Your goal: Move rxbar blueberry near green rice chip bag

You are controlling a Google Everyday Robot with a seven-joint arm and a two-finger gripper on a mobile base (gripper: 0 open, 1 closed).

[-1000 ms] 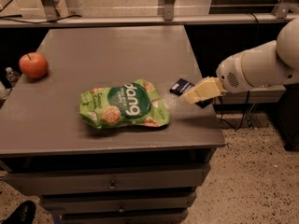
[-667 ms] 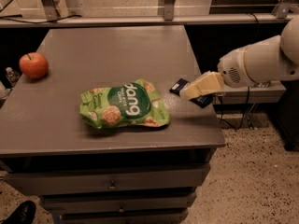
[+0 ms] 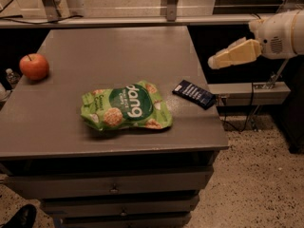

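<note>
Rxbar blueberry, flat navy-wrapped bar (image 3: pixel 193 94), near crinkly green rice chip bag (image 3: pixel 126 107) | cream gripper (image 3: pixel 228 57) up right, empty, open/shut can't tell | looks done; back off w/o bumping.

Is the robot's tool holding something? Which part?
Nothing. The tool hangs in the air beyond the table's edge, apart from the rxbar blueberry lying flat on it.

A small, flat snack bar (image 3: pixel 194 94) in a dark navy-blue wrapper lies right of centre, at the right edge of the grey table top (image 3: pixel 118 51). It is just beside the crinkly bright-green chip bag (image 3: pixel 126 107) at centre. The cream-coloured gripper (image 3: pixel 213 62) hangs at upper right, above and apart from the bar. A round red apple (image 3: pixel 34 66) sits at far left.
</note>
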